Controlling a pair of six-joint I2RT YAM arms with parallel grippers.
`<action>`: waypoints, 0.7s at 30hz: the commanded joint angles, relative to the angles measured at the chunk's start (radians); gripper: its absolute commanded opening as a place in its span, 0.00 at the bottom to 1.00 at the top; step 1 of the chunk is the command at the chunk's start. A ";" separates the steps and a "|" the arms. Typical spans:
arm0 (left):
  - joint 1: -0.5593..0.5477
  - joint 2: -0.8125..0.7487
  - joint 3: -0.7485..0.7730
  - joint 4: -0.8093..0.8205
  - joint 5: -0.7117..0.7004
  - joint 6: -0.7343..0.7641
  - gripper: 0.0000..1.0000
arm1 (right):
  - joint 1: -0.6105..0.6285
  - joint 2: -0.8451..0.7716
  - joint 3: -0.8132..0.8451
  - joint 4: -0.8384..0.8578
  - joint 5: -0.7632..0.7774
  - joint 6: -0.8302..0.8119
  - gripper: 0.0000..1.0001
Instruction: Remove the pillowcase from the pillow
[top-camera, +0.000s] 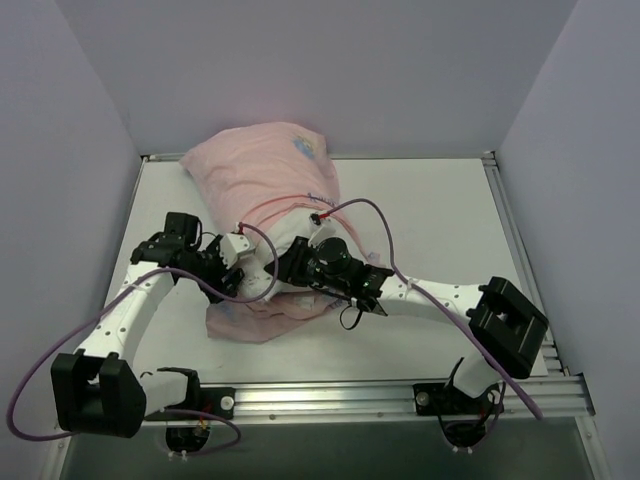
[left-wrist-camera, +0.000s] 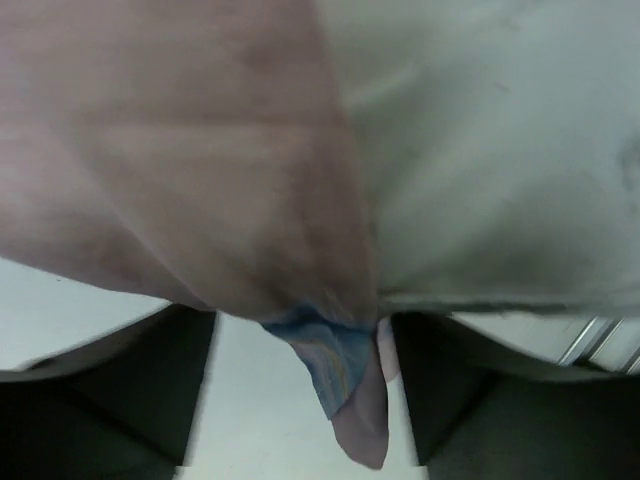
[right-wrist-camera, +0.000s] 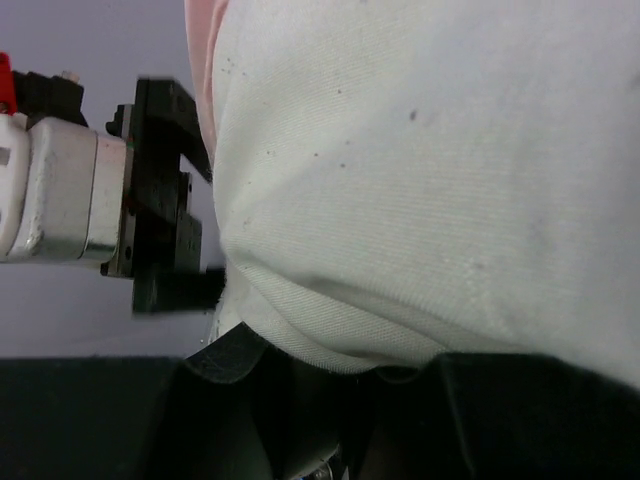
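- while both arms meet at the near end of the bundle in the top view, the pillowcase lies pink side out over the far bulk of the pillow, whose white near end is bared; loose pink cloth is pooled on the table just in front of it; left gripper and right gripper sit close together at that bared end
- left wrist view: pink cloth on one side, white pillow on the other; a blue-and-pink hem hangs between the dark fingers, which stand apart; their tips are buried under cloth, so cannot tell whether they pinch it
- right wrist view: white pillow bulges down between this gripper's fingers; reads as clamped on the pillow
- progress, judged: case turned back only part way; most of the pillow is covered; the long pull-off is left to do
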 joint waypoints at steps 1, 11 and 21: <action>0.003 0.043 0.016 0.117 0.049 -0.044 0.33 | -0.020 -0.020 0.066 0.092 -0.025 -0.025 0.00; 0.049 0.142 0.036 0.495 -0.179 -0.246 0.02 | -0.105 -0.301 -0.135 -0.178 -0.220 0.016 0.00; 0.107 0.527 0.270 0.891 -0.705 -0.408 0.02 | -0.169 -0.673 -0.255 -0.697 -0.261 -0.007 0.00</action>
